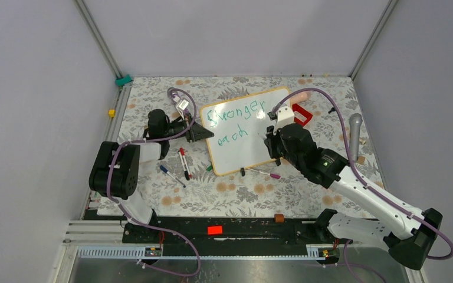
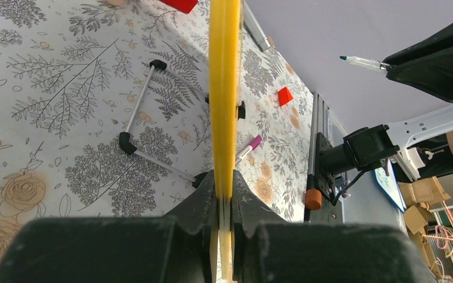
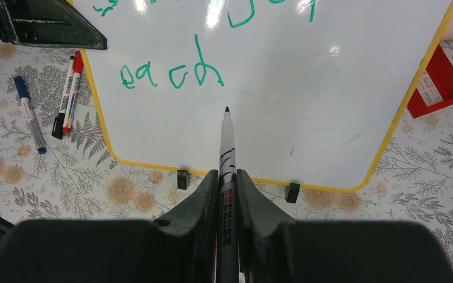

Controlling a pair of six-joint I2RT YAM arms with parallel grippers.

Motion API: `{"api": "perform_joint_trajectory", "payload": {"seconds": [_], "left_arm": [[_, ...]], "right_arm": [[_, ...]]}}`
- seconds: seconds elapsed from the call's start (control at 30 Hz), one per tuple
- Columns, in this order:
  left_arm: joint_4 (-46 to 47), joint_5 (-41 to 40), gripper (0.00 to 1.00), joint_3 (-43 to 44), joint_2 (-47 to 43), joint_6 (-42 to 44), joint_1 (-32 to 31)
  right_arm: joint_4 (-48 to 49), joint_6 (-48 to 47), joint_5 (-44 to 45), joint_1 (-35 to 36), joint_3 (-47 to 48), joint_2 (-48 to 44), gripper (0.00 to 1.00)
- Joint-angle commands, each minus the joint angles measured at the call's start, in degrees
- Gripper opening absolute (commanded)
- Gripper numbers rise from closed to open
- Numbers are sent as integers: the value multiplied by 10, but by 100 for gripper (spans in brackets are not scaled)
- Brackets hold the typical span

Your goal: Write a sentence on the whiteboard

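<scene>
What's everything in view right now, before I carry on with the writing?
whiteboard: one, white with yellow frame, mid-table
sentence: one, green, "Stronger each", upper left of board
green marker: one, in right gripper, tip off the board
blue marker: one, left of board
red and black markers: two, side by side, left of board
pink-capped marker: one, at board's near edge
red object: one, at board's right edge
grey cylinder: one, far right
left gripper: black, shut on whiteboard's frame
right gripper: black, shut on green marker
</scene>
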Motion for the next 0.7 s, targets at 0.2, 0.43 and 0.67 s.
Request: {"api": "perform_joint_trajectory", "payload": {"seconds": [0.2,0.43,0.67], "left_arm": [[-6,80,0,70,68,22,-43],[8,77,0,69,70,8,-43],[0,68,0,68,66,16,-43]], "right_arm": [[-25,16,34,-3,32,36,0],[-72,33,93,-18,76,90,0],[-67,22,37,-49,116,144,0]]}}
